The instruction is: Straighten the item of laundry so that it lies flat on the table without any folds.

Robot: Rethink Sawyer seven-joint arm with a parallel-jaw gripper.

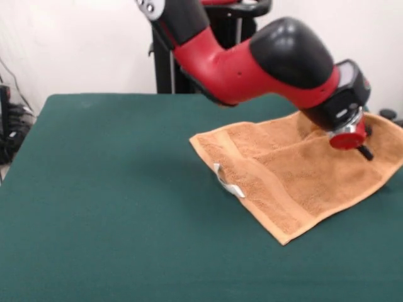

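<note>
The orange-tan towel (302,176) lies on the right side of the dark green table (113,189). It is spread out like a diamond, with one corner pointing at the table's front edge. A fold line runs across it from its left part towards the arm's wrist. A little white loop tag (229,182) sticks out at its left edge. The red and black arm comes down from the top, and its wrist (343,119) hangs low over the towel's far right part. The gripper's black fingers show past the wrist, and they are open.
The robot's black pedestal (165,69) stands behind the table's far edge. The towel's right corner reaches the picture's right edge. Dark cables and gear (9,126) sit beyond the table's left edge.
</note>
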